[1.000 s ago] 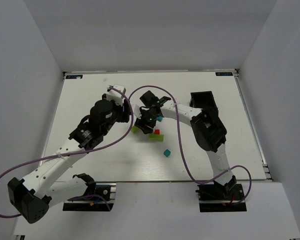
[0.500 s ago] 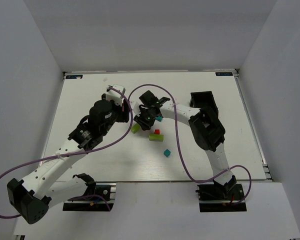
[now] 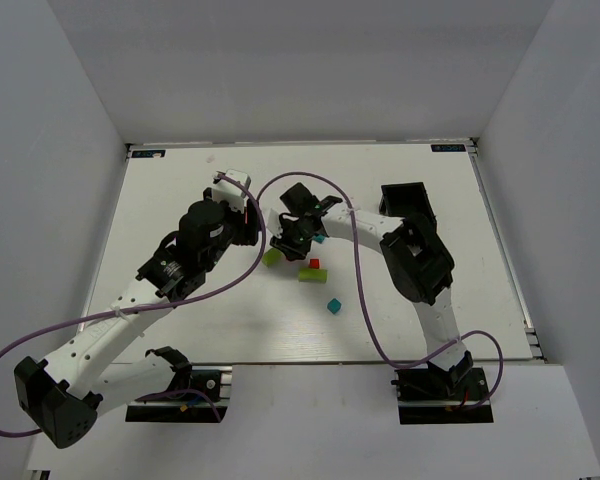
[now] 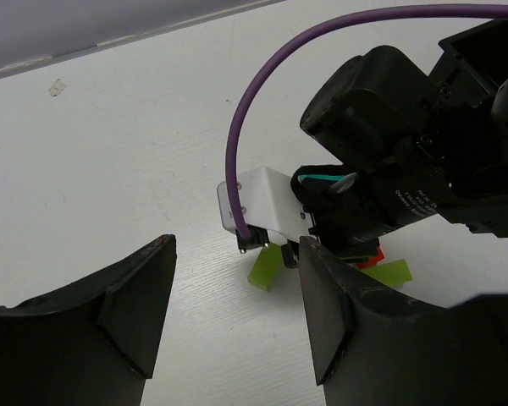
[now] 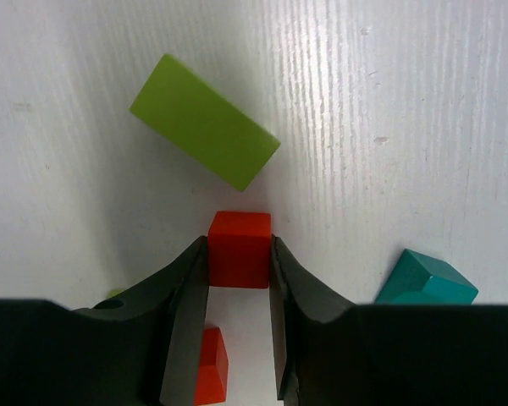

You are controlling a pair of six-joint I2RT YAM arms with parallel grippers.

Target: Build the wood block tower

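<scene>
Right now the right tool (image 5: pixel 237 249) is clamped on a red cube (image 5: pixel 239 254), one finger (image 5: pixel 186 304) pressed flat against each side of it. Whether the cube rests on the white counter (image 5: pixel 406 101) or hangs just above it cannot be told. A long lime green block (image 5: pixel 205 134) lies tilted just beyond the cube. A teal block (image 5: pixel 425 279) sits off to one side, and a second red block (image 5: pixel 210 364) shows beneath the fingers. From above, the blocks lie scattered near the middle of the counter, with another teal cube (image 3: pixel 333 306) apart on the near side. The left tool (image 4: pixel 237 254) hovers close by with its jaws apart, gripping nothing and facing the right tool. A purple cable (image 4: pixel 237 152) arches over between them.
</scene>
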